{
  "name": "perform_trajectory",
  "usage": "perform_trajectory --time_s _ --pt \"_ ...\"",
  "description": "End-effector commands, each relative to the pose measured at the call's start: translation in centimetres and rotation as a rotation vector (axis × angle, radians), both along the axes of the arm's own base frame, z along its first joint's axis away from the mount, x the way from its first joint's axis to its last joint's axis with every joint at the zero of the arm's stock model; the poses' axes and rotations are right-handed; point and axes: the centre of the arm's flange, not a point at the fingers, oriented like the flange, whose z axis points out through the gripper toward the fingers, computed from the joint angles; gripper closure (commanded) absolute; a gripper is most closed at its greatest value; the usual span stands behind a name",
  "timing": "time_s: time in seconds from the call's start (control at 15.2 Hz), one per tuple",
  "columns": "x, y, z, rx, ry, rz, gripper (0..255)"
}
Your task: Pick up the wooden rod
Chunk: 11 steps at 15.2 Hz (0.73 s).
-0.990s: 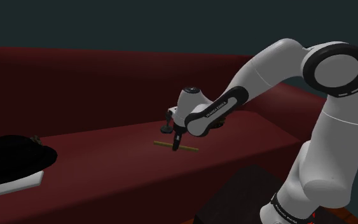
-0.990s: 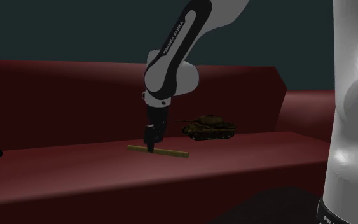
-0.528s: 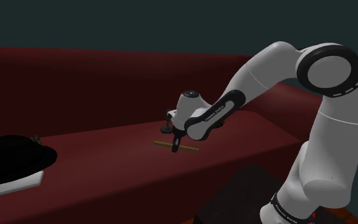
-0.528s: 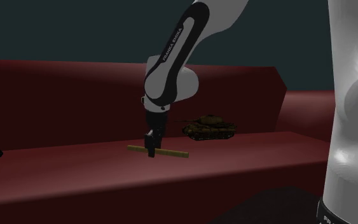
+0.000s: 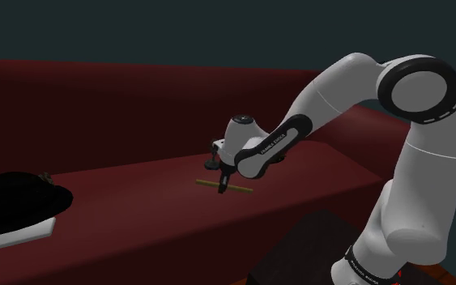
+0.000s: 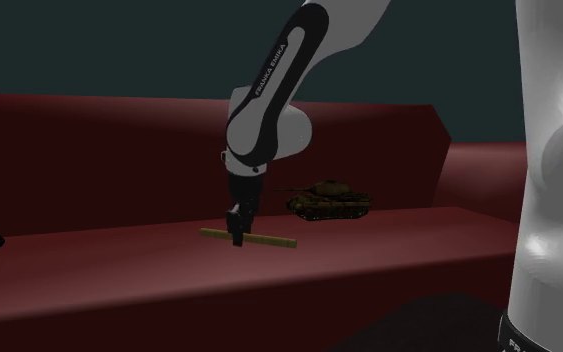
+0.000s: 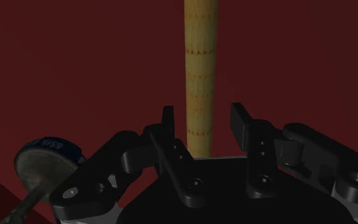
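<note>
On the dark red seat (image 5: 121, 194): wooden rod (image 5: 242, 190) lying flat near the middle, pale and straight, not lifted.
Hand: black gripper (image 5: 222, 189) set low over the rod's midpoint, pointing down toward six o'clock.
Grip: fingers (image 7: 171, 143) apart, one on each side of the rod, a sliver of gap showing on both sides in the wrist view; straddling, not clamped.
Rod from the hand's camera: running straight out from between the fingers, faint rows of dots across the grain.
Nearby: toy tank (image 6: 329, 198) at about two o'clock from the rod in the second exterior view, well apart from it; black rounded shape (image 5: 15, 202) far off at nine o'clock in the shoulder view, resting on something white.
Done so far, by the look of it: reach and descent finished, hand lined up across the rod.
Left to do: closing on the rod, then raising it clear of the seat.
Change since one second ago: hand slightly lower, wrist dipped nearer the seat.
Change since half a second ago: next to none; rod in the same spot throughout.
</note>
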Motion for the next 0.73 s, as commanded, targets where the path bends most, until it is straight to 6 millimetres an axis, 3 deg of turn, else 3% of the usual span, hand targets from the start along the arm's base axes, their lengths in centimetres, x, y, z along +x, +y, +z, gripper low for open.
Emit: perform_trajectory --time_s 0.0,0.66 --pt "-0.1 -0.5 0.2 -0.004 0.009 -0.011 255" --pt "-0.1 -0.5 5.5 -0.004 0.009 -0.011 255"
